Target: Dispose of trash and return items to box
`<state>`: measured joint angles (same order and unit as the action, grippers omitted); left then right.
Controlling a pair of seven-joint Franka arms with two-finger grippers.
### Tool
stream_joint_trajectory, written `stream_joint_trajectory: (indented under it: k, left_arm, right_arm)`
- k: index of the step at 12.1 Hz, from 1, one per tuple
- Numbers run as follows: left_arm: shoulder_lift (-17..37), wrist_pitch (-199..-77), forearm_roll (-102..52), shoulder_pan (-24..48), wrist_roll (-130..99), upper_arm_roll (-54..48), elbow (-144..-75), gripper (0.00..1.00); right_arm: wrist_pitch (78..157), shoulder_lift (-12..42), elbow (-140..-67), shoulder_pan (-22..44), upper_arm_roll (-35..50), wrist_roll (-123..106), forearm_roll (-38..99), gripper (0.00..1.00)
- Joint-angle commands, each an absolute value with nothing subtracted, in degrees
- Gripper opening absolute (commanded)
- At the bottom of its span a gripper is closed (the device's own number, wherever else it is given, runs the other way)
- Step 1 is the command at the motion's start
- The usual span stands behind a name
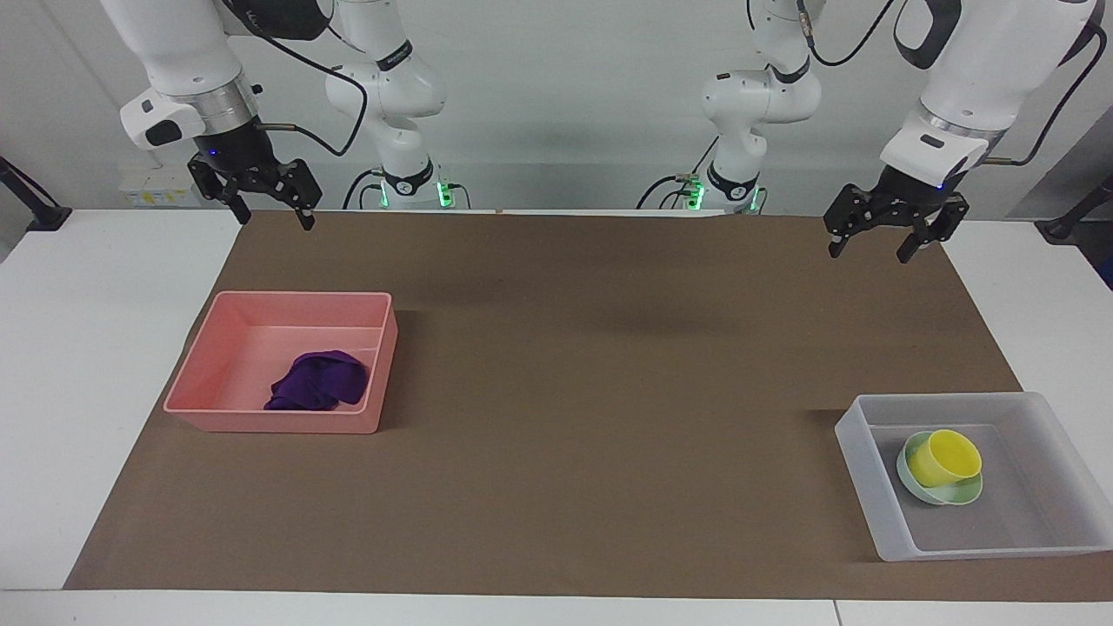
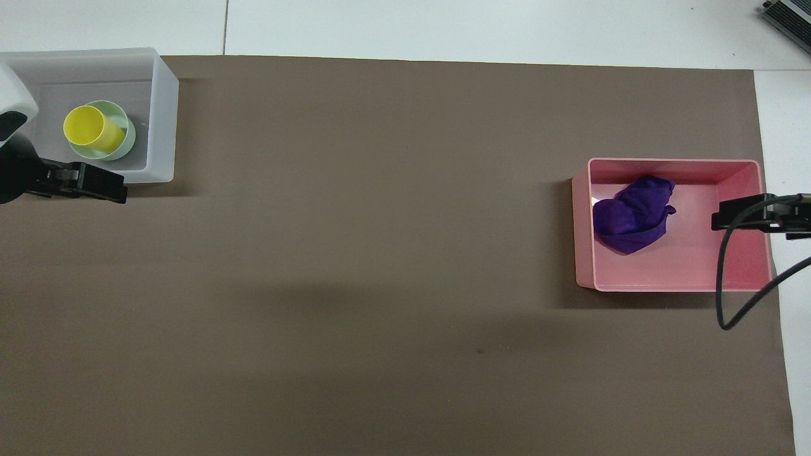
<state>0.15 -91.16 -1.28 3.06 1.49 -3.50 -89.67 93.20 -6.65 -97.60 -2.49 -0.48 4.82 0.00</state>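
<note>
the table [image 1: 104,365] carries a brown mat [image 1: 565,391] over most of its top; two bins sit on the mat, one toward each arm's end; the pink bin [image 1: 202,382], toward the right arm's end, holds the purple cloth wad [image 1: 318,381] on its floor; the translucent box [image 1: 861,461], toward the left arm's end, holds the mint-green bowl [image 1: 956,497] with the yellow cup [image 1: 946,456] lying tilted in it, cup touching bowl; nothing of the task lies loose on the mat.

left hand [image 1: 883,236]: raised by the box's side nearest the robots, fingers spread, gripping nothing; the box lies farther from the robots than this hand, close beside it; right hand [image 1: 261,202]: raised at its own end, fingers spread, empty, arm waiting; the pink bin lies beneath it.

judgement: trash and items appear sorted, task at or near completion; should any correction be needed, the left arm is the nearer to cup and bowl, the right arm the nearer to the cloth; the cup's long axis leans, mouth turned up and away from the robots.
</note>
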Motion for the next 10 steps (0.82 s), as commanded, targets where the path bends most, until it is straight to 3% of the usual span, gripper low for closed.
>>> stream_joint_trajectory:
  k: [1,10]
  left_arm:
    - [-1.76,-90.61,-0.44,2.81,0.88,-3.52,-92.11,1.00]
    - [-1.93,-92.20,-0.44,0.26,1.06,-3.52,-92.55,1.00]
  right_arm:
    - [93.08,-7.65,-98.52,-2.90,-0.18,4.04,-0.70,1.00]
    - [93.08,-7.65,-98.53,-2.90,-0.18,4.13,-0.70,1.00]
